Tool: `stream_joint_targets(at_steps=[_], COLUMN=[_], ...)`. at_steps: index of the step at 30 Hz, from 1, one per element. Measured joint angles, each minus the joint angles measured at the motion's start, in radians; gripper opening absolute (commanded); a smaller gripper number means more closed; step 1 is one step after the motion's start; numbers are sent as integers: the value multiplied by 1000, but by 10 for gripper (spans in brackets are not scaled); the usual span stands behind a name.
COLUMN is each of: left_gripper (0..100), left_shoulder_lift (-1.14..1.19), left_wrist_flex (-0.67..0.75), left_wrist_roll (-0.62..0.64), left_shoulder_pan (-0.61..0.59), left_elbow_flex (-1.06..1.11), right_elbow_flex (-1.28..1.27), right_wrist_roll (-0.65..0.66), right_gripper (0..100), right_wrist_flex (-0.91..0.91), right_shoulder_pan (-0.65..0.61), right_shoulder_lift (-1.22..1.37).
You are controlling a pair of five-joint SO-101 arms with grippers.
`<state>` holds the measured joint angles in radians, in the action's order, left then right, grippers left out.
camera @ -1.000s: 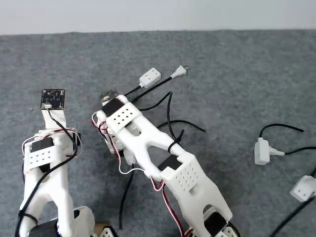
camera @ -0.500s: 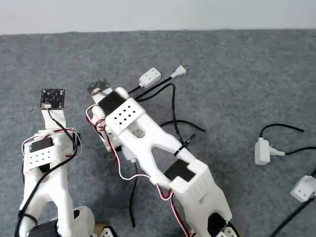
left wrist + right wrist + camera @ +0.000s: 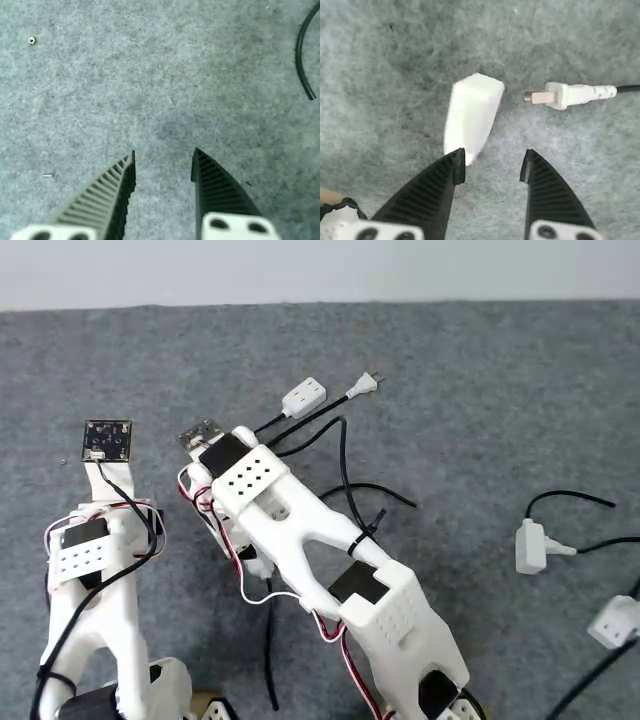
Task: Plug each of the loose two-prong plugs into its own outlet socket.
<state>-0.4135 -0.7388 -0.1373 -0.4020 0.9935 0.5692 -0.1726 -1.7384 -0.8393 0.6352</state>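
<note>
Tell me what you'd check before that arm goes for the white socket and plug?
1. Right gripper open: ok.
2. Socket in front of it: ok, just ahead.
3. Plug lined up with the gripper's opening: not ok, it lies off to one side.
4. Plug and socket apart, with nothing between them: ok.
5. Left gripper open and holding nothing: ok.

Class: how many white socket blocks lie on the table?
4: socket block under the right arm; middle socket block, by the loose plug; right socket block; edge socket block, far right. Arms may hide more.
</note>
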Motion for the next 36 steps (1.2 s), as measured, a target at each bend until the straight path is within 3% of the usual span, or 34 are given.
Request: stream_joint_targets(at_steps=[2, 6, 12, 15, 18, 20, 30, 36], left_gripper=[178, 177, 173, 165, 81, 13, 15, 16], left_shoulder_lift=[0, 0, 0, 0, 0, 0, 0, 0], left_wrist_flex=[0, -18, -127, -210, -293, -324, -328, -247], left_wrist_roll=[0, 0, 8, 84, 152, 183, 216, 373], left_shoulder_pan=[0, 15, 84, 124, 170, 207, 416, 523], left_elbow_flex=[0, 0, 0, -8, -20, -20, -20, -20], right_elbow_flex=[0, 0, -75, -178, -310, -422, -1008, -1120], right_wrist_roll=[15, 17, 37, 81, 97, 103, 103, 103], right_gripper=[154, 0, 8, 8, 8, 8, 8, 8], right_wrist_flex=[-2, -14, -14, -12, 15, 74, 545, 727], right_shoulder_pan=[0, 11, 98, 143, 193, 222, 344, 391], right_shoulder_lift=[0, -40, -259, -365, -474, -545, -842, -855])
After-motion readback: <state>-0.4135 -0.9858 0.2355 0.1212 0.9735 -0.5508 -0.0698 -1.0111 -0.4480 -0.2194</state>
